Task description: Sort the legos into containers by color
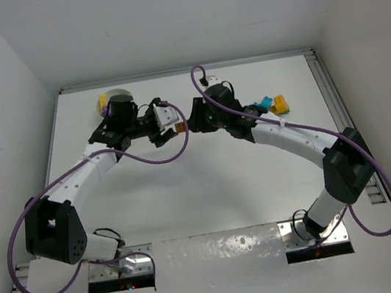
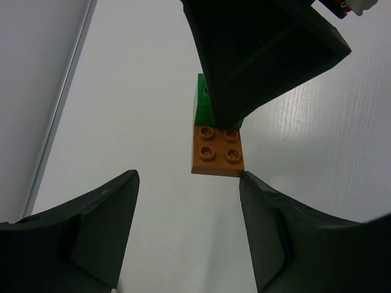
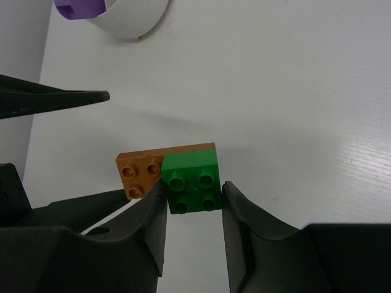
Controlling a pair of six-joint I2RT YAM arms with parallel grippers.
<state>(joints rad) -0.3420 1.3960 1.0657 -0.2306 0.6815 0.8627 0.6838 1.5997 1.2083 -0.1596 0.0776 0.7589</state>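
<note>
The upper brick (image 3: 197,166), seemingly on the lower brick (image 3: 137,171), sits within the right gripper (image 3: 193,190).

Bright, even light — soft shadows; glare on table edge (image 1: 219,250); focus sharp.

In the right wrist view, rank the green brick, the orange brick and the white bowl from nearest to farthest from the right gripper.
1. green plastic lego brick, between the right gripper fingers.
2. orange plastic lego brick, joined to the green one, sticking out left.
3. round white plastic bowl, far off at the top left.
</note>
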